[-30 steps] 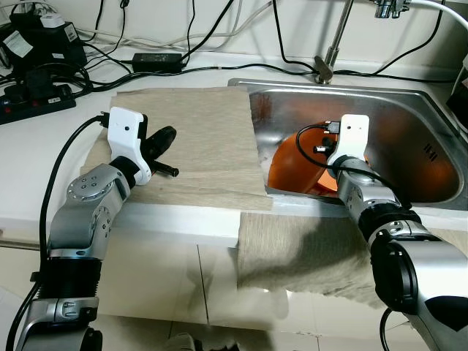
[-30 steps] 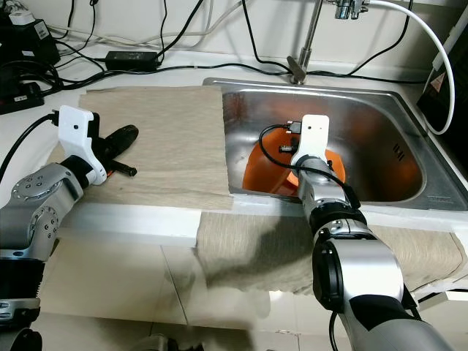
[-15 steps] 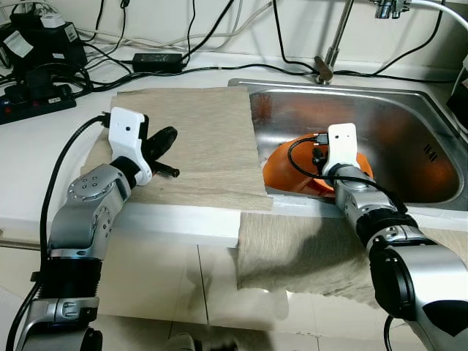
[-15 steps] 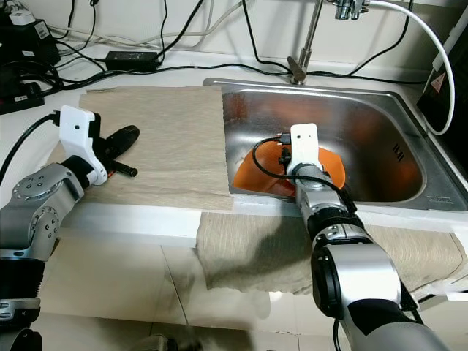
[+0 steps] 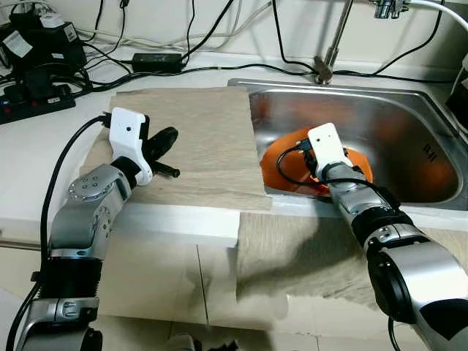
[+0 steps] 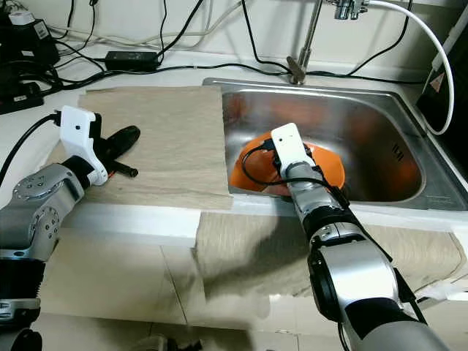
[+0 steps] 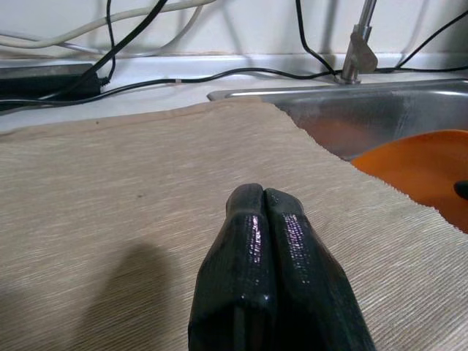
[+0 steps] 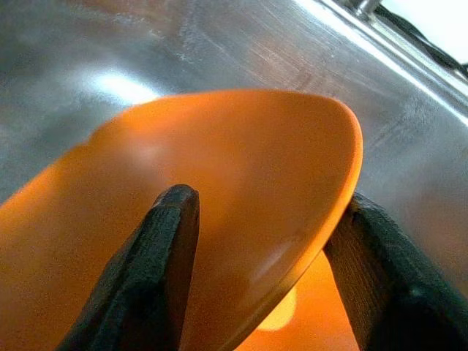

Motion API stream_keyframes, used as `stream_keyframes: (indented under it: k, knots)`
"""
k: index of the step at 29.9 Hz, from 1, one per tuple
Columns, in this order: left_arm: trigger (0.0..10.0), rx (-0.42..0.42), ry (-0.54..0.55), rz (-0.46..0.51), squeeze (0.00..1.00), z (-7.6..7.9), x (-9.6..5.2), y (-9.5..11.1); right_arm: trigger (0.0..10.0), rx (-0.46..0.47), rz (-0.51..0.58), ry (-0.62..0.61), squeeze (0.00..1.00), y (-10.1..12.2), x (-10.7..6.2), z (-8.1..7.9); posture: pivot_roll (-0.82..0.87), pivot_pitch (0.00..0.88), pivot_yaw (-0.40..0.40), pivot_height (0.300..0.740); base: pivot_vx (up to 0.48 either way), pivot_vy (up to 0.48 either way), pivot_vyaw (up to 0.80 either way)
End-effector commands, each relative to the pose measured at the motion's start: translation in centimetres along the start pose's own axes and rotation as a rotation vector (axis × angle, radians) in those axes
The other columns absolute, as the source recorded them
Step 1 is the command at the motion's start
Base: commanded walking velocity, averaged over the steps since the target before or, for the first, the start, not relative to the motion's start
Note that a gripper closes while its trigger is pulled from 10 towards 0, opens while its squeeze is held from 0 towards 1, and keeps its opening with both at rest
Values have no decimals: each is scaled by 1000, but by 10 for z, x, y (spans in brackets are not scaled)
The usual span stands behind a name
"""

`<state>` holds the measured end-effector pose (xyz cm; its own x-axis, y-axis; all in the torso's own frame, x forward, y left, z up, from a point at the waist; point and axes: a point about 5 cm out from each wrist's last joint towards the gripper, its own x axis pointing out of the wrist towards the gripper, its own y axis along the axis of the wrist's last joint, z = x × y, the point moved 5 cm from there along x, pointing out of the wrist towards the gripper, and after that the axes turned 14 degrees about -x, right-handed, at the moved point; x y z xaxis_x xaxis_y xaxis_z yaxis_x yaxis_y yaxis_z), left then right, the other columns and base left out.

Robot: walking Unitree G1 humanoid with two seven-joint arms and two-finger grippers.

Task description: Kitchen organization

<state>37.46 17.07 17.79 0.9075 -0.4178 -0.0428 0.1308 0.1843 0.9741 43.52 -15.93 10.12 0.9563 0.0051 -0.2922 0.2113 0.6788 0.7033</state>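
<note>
Right claw (image 8: 256, 241) grasps an orange plate's (image 8: 241, 183) rim in the steel sink (image 5: 409, 139); left claw (image 7: 263, 212) clenched over the beige mat (image 5: 197, 139).

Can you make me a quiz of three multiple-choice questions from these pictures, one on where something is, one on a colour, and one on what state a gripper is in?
1. Where does the bowl sit?
A. On the beige mat
B. In the steel sink
C. On the floor

2. What colour is the bowl?
A. Orange
B. Blue
C. White

3. How are the left gripper's fingers?
A. Spread wide apart
B. Closed on the bowl
C. Pressed together with nothing between them

Answers:
1. B: the bowl lies in the sink, at its near left part, beside the beige mat.
2. A: its surface reads bright orange in the head views and in the right wrist view, where the right gripper has one finger on each side of its rim.
3. C: the left gripper shows its two black fingers touching, over the mat.
</note>
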Motion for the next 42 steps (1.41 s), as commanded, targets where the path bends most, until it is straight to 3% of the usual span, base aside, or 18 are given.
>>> stream_keyframes:
  k: [1,2,3,4,28,29,30,36,37,42]
  knots:
    - [10000,24,-8,-3,0,1,2,2,10000,-37,16,-5,0,9,1,3,92,6,3,740,0,0,0]
    - [10000,24,-9,-4,0,1,2,2,10000,-41,15,-5,0,9,1,3,92,6,3,740,0,0,0]
    - [10000,24,-9,-4,0,1,2,2,10000,-41,12,-5,910,8,1,3,92,6,3,740,0,0,0]
    - [10000,24,-10,-5,0,1,2,2,10000,-45,11,-5,1000,8,1,2,92,6,3,740,0,0,0]
    - [10000,35,-24,-16,0,3,2,0,10000,-55,-34,87,1000,-9,-3,-25,93,1,2,740,0,0,0]
    - [10000,36,-25,-17,0,3,2,0,10000,-53,-40,86,271,-10,-3,-25,94,0,2,740,0,0,0]
    - [10000,37,-26,-18,0,3,2,0,10000,-47,-43,82,0,-11,-3,-24,94,0,2,740,0,0,0]
    - [10000,39,-34,-23,0,4,2,-1,10000,-96,-14,48,0,-2,-1,-16,95,0,1,740,0,0,0]
    - [10000,39,-35,-24,0,4,3,-1,10000,-122,-8,39,1000,0,-1,-14,95,0,1,740,0,0,0]
    - [10000,41,-40,-25,0,5,3,-2,10000,-181,-2,33,1000,0,-1,-14,92,0,0,740,0,0,0]
